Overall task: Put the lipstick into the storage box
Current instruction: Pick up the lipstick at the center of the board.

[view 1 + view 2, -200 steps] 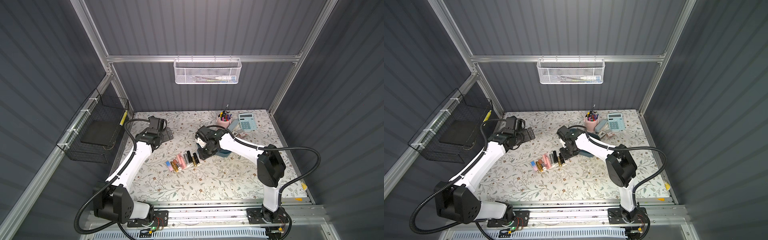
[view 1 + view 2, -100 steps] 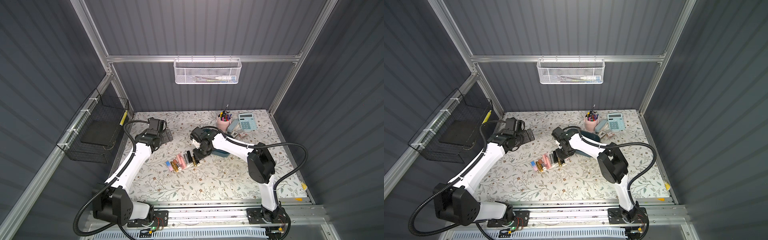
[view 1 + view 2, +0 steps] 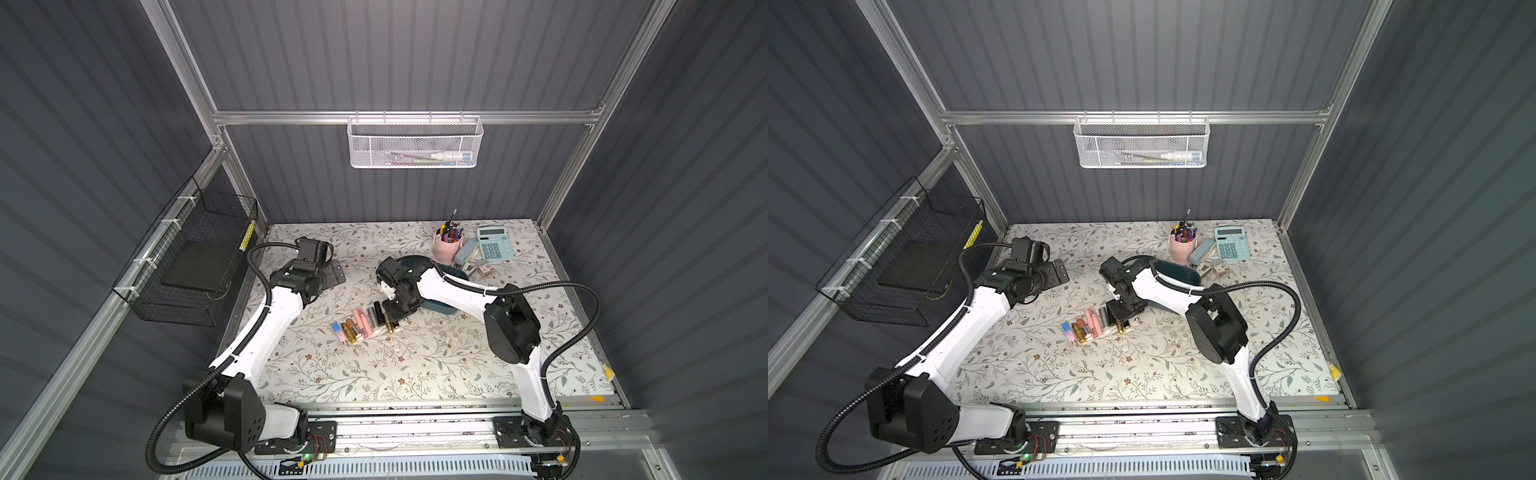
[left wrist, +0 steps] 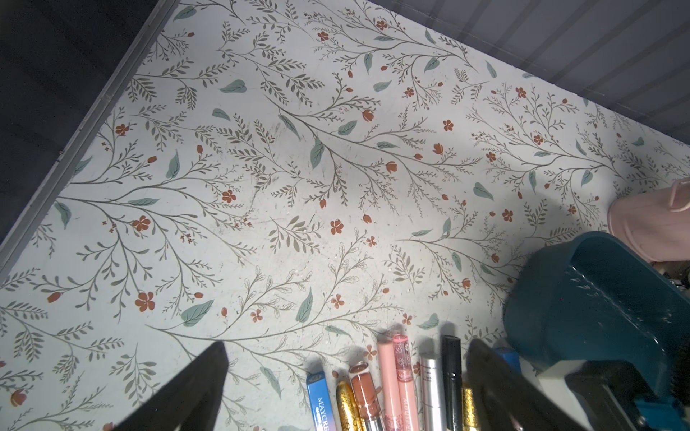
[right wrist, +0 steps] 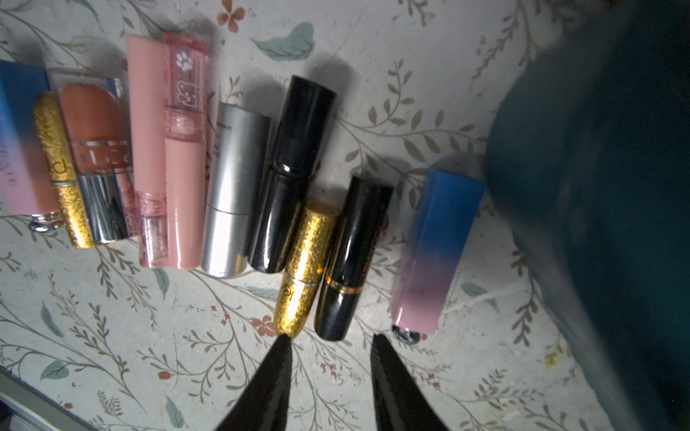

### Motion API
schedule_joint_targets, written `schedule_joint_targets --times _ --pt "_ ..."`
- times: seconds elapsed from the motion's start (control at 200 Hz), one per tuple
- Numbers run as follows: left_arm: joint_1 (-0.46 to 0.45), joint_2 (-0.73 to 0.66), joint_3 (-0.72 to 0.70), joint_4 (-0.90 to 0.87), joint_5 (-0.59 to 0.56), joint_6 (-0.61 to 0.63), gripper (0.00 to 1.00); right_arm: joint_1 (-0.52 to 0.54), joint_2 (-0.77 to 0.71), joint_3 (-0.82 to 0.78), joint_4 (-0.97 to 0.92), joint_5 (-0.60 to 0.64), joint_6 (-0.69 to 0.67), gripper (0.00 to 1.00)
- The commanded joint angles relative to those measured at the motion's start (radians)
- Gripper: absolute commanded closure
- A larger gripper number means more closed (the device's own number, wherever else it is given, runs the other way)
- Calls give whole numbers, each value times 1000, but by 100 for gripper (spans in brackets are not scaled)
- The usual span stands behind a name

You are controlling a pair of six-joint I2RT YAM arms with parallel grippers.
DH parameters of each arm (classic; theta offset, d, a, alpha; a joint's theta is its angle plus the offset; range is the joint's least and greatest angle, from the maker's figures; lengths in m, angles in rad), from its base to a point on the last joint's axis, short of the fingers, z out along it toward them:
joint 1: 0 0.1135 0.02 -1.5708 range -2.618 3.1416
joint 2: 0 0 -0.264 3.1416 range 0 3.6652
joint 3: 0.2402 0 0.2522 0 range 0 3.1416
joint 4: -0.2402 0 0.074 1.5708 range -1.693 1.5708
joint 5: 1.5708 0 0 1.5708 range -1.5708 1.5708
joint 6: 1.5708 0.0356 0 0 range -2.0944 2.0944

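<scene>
The black lipstick with a gold band (image 5: 351, 257) lies flat on the tabletop (image 3: 374, 374), near one end of a row of lipsticks (image 3: 363, 324) laid side by side. A gold glitter lipstick (image 5: 306, 268) touches it on one side. On its other side, a little apart, lies a blue-to-pink lipstick (image 5: 437, 250).

That blue-to-pink one is just beside the wall of the storage box (image 5: 616, 186), and I cannot tell whether they touch. In both top views the box (image 3: 1177, 274) is partly hidden under the right arm.

The right arm's fingers (image 5: 384, 358) are down at the row, slightly apart and gripping nothing. The end of the black lipstick sits just ahead of the gap between them, and one tip is right at the end of the gold glitter lipstick.

The left arm's fingers (image 4: 201, 380) are spread wide and empty, off to the left of the row in both top views (image 3: 332, 274).

Behind the box stand a pink pen cup (image 3: 445, 249) and a calculator (image 3: 492, 245).
</scene>
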Motion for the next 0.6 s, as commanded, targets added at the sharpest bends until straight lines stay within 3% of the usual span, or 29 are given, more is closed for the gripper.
schedule_joint_targets --times 0.0,0.595 --pt "5 -18 0 -34 -8 8 0 3 38 35 -27 3 -3 61" --pt "6 -39 -15 -52 -38 35 0 -44 79 40 -8 -37 11 61"
